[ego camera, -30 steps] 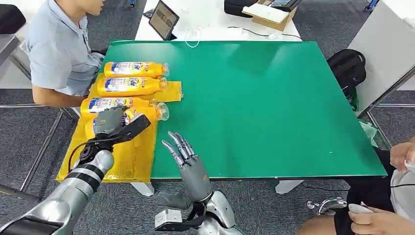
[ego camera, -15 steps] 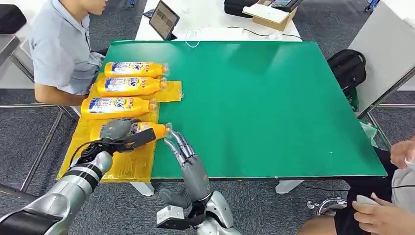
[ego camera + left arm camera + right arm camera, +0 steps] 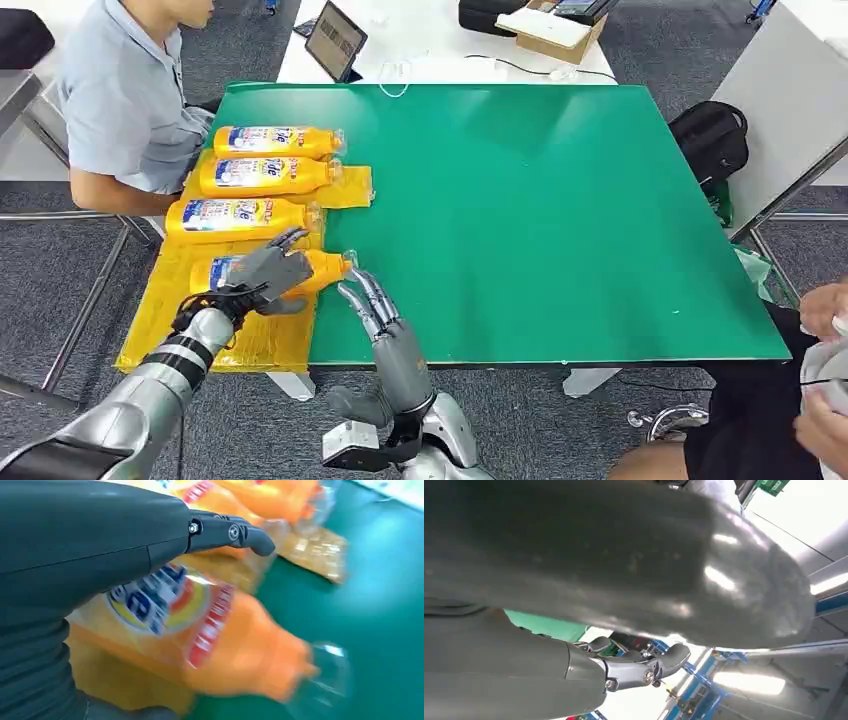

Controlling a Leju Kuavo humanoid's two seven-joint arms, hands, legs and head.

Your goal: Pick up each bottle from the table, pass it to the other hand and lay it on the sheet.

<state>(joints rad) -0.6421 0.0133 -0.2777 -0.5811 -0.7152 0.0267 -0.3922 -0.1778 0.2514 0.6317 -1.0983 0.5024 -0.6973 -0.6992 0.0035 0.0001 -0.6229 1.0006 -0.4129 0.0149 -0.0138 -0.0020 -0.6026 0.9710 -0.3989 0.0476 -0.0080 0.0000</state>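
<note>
Three orange bottles (image 3: 262,175) lie side by side on the yellow sheet (image 3: 250,335) at the green table's left edge. A fourth orange bottle (image 3: 322,268) lies on the sheet nearest me, its clear cap pointing right; up close it is the bottle (image 3: 210,640) in the left wrist view. My left hand (image 3: 265,270) hovers over its label end with fingers (image 3: 235,532) lifted straight above it, not wrapped round it. My right hand (image 3: 385,325) stands at the table's front edge, just right of the cap, fingers straight and apart, holding nothing.
A person in a grey shirt (image 3: 120,100) sits close by the sheet at the left. Another person's hands (image 3: 825,320) show at the right edge. A tablet (image 3: 335,40) and a box (image 3: 550,30) lie on the white table beyond. The green table (image 3: 560,220) stretches right.
My left hand brought the fourth bottle down onto the sheet beside the third one, then lifted its fingers off it. The right hand stayed nearly still.
</note>
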